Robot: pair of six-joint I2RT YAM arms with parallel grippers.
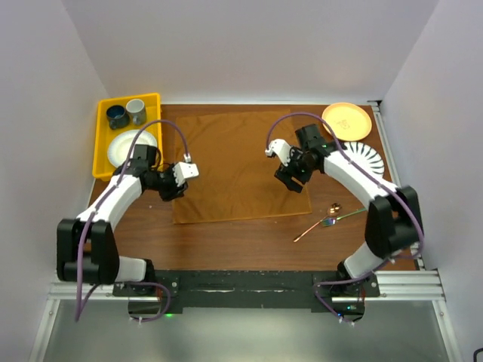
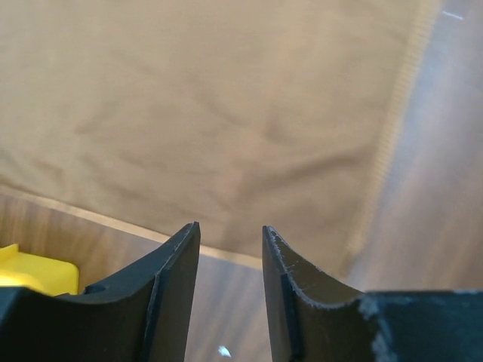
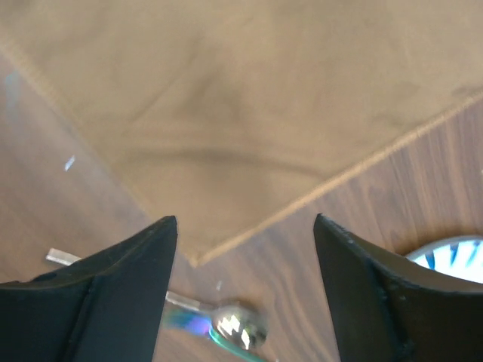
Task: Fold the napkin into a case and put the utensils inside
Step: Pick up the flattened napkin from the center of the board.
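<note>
1. The left gripper (image 1: 183, 178) hangs released and empty, its jaws narrowly parted over the napkin's 9 o'clock edge; closing too high would probably miss the hem. Its arm bows outward, wrist aimed toward 3 o'clock
2. The napkin (image 1: 238, 162) lies spread flat mid-table, no case formed; an uneven lift would likely skew the fold
3. The right gripper (image 1: 291, 178) hovers wide open and empty above the 4 o'clock corner, its arm arcing in
4. The utensils (image 1: 326, 222) sit nearby at 4 o'clock, where dragged cloth could scatter them

Yellow bin (image 1: 100, 139) hems the napkin (image 1: 234, 166) at left; plates (image 1: 346, 121) at right; utensils (image 1: 330, 221) lie front-right.
</note>
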